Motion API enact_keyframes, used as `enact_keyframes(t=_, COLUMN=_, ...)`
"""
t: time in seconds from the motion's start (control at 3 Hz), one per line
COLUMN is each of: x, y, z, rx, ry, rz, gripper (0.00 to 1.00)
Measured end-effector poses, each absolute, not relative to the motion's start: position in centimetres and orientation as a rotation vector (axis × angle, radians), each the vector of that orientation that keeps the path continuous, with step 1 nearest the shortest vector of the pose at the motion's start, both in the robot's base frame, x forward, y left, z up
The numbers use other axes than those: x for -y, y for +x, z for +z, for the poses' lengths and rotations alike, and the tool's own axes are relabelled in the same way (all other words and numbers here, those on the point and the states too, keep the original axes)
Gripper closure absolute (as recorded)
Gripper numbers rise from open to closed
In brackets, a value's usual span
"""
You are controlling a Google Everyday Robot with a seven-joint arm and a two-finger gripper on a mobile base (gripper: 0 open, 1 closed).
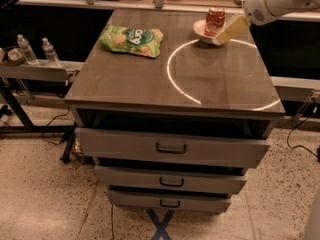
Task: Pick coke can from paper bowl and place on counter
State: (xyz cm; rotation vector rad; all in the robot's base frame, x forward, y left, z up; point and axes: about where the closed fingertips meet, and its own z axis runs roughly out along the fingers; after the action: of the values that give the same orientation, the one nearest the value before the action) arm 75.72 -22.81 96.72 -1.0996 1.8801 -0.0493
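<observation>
Now: coke can point(215, 20) upright in paper bowl point(202, 33), far right corner of worktop point(150, 79). Jaws just beside can on its right in view, slanting down toward bowl rim; apart or together, cannot tell

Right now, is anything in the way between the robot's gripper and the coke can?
Nothing visible is. The gripper hangs just right of the coke can, which stands upright in the paper bowl. Only the bowl's low rim lies between them. The green snack bag lies far off on the counter's left side.
</observation>
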Motion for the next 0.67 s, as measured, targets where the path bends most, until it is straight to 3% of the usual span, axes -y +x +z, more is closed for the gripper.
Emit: enact_keyframes(t=0.67, x=26.0, y=85.5, z=92.9, rx=-1.846, ry=-0.801, rz=-0.020, gripper=0.00)
